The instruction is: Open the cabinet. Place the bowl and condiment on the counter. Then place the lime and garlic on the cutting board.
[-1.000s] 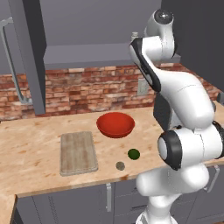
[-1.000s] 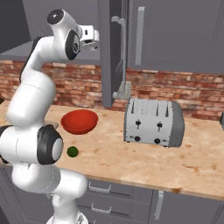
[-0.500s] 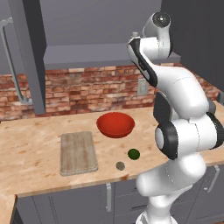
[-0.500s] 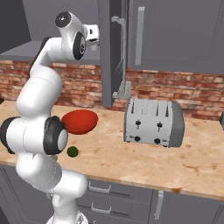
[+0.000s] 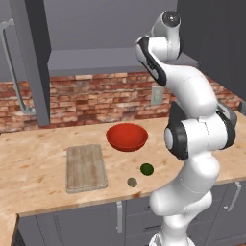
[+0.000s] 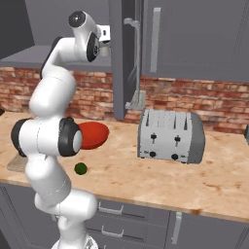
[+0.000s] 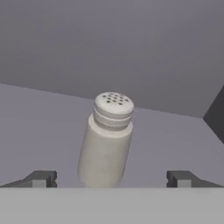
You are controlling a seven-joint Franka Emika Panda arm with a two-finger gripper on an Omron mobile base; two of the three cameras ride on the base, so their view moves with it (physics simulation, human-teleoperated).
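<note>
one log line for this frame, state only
cabinet: open | gripper: open, fingertips either side of white shaker on shelf | bowl, lime, garlic: on counter | cutting board: bare

the cabinet (image 5: 33, 62) doors are open. a white shaker (image 7: 106, 140) stands inside, maybe leaning. the red bowl (image 5: 127, 136), lime (image 5: 147, 168) and garlic (image 5: 131, 182) lie on the desk (image 5: 33, 182) beside the bare cutting board (image 5: 86, 167).

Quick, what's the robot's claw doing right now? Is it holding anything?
Gripper: open, holding nothing; its fingertips stand wide on either side of a white shaker inside the cabinet.
</note>
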